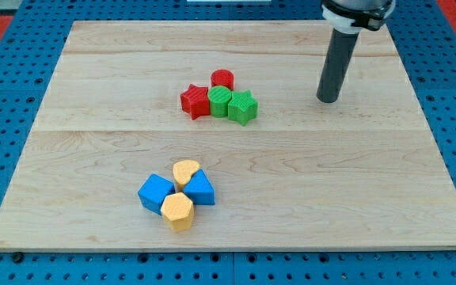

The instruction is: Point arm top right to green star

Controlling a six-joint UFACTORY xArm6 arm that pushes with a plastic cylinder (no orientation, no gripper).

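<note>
Green star (244, 106) located near centre of wooden desk (93, 95), at right end of a tight cluster; touching green cylinder-like block (219, 101) on its left. Red star (195, 101) further left, red cylinder (222, 79) just behind. My tip (328, 100) resting on desk, well apart to the star's right, slightly toward view's top. No gripper fitted; nothing held. Second cluster near view's bottom: blue cube (156, 192), blue wedge-like block (200, 188), two yellow blocks (185, 171) (177, 211).

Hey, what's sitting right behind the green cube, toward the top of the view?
A red cylinder stands just behind the green cube, apparently touching it. The cube hides the cylinder's lower front. My tip is well off to the view's right.
</note>
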